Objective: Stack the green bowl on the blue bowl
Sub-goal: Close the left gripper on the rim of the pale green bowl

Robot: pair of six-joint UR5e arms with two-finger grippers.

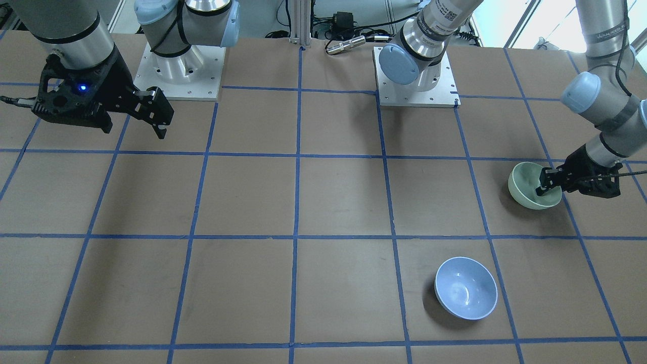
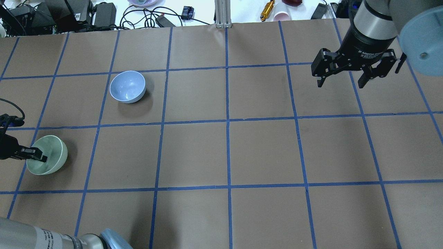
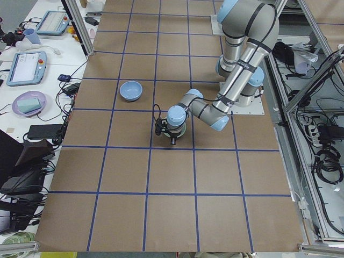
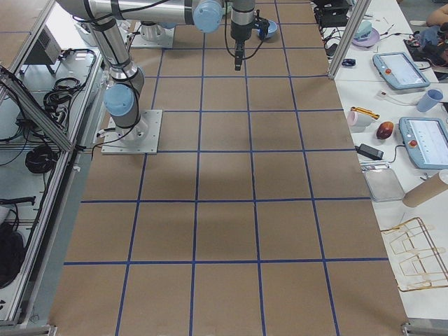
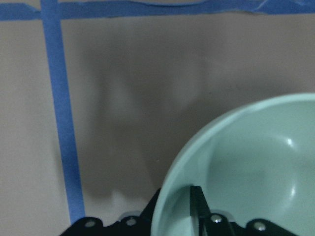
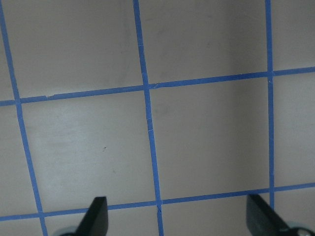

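Note:
The green bowl [image 1: 528,178] sits near the table's left end, tilted; it also shows in the overhead view [image 2: 52,152] and fills the left wrist view [image 5: 256,157]. My left gripper [image 1: 545,185] [image 2: 38,156] [image 5: 177,209] is shut on its rim, with one finger inside [image 5: 197,204] and one outside. The blue bowl [image 1: 466,287] [image 2: 127,86] [image 3: 130,90] stands upright and empty one grid square away. My right gripper [image 1: 157,117] [image 2: 341,83] [image 6: 179,221] is open and empty, hovering over the table's right side, far from both bowls.
Brown table surface with a blue tape grid [image 2: 227,121]. Both arm bases [image 1: 178,71] [image 1: 415,83] stand at the robot's edge. Cables, power bricks and a cup [image 2: 281,15] lie beyond the far edge. Tablets [image 3: 27,67] rest on the side bench.

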